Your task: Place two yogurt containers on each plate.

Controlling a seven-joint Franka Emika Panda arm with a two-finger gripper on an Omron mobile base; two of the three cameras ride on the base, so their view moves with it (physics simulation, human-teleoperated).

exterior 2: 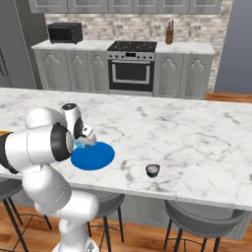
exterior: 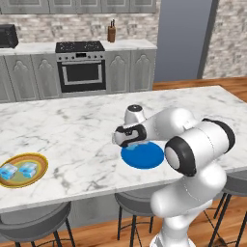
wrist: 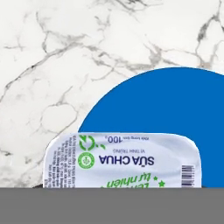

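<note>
Yogurt is being carried to the blue plate (exterior: 143, 155).

From the left base view, the gripper (exterior: 126, 137) is seen low over the far-left edge of that plate, on the marble counter (exterior: 72, 130). Far off to the left, the yellow plate (exterior: 41, 166) is seen with 2 yogurt cups (exterior: 18, 171) already on it, so that plate looks done.

From the right base view, the blue plate is seen bare, and a bit of pale blue is glimpsed under the hand, right at the plate's edge. A small dark cup (exterior 2: 153, 170) is seen near the front edge of the counter, well apart from the plate.

From the hand view, a held yogurt cup (wrist: 124, 161) is seen shut tight between the jaws, its white printed top facing the camera. Blue plate and bare marble are both seen beyond it.

Trouble could come if the cup is let go now. It is judged to hang over the rim, so it could tip or slide off onto the counter.
</note>
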